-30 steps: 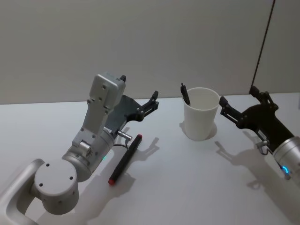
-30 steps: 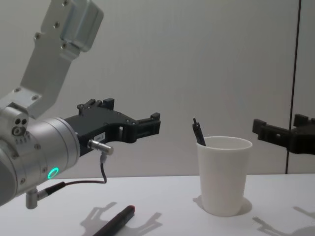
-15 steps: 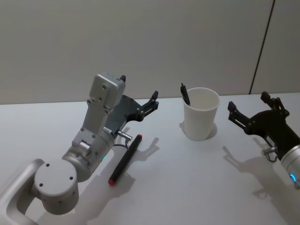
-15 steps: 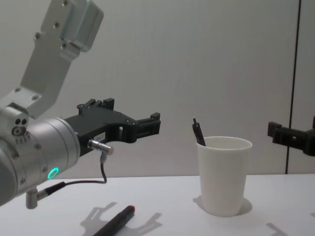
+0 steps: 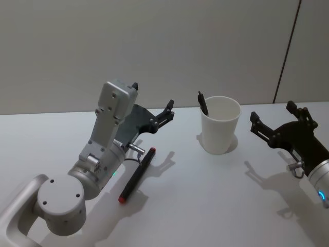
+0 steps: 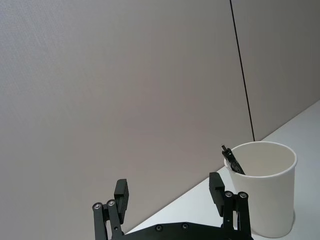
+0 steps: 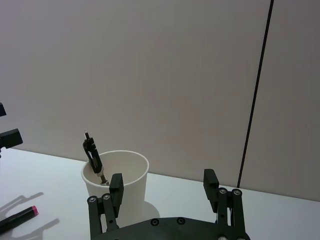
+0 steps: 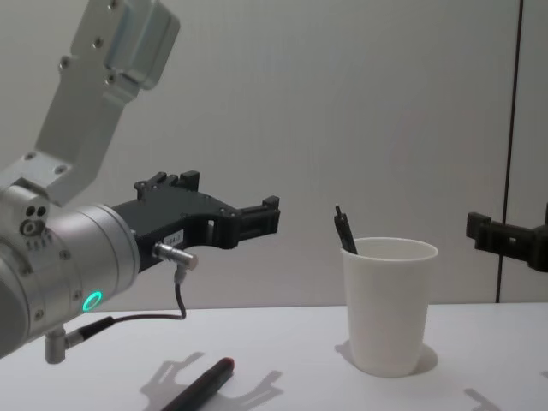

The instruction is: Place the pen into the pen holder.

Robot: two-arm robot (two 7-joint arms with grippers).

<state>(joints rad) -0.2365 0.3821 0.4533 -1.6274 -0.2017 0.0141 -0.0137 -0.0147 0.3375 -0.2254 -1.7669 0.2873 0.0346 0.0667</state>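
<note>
The pen holder, a white paper cup, stands upright on the white table with a black pen leaning inside it. A second pen, black with a red end, lies flat on the table to the left. Above that pen's far end hangs my left gripper, open and empty. My right gripper is open and empty, apart from the cup on its left. In the chest view the cup sits between the left gripper and the right gripper. The right wrist view faces the cup.
A plain grey wall runs behind the table, with a dark vertical seam on the right. Open tabletop lies between the lying pen and the cup, and in front of both.
My right gripper drew back from the cup toward the right during the first half second, then stayed still. The left arm, both pens and the cup have not moved.
</note>
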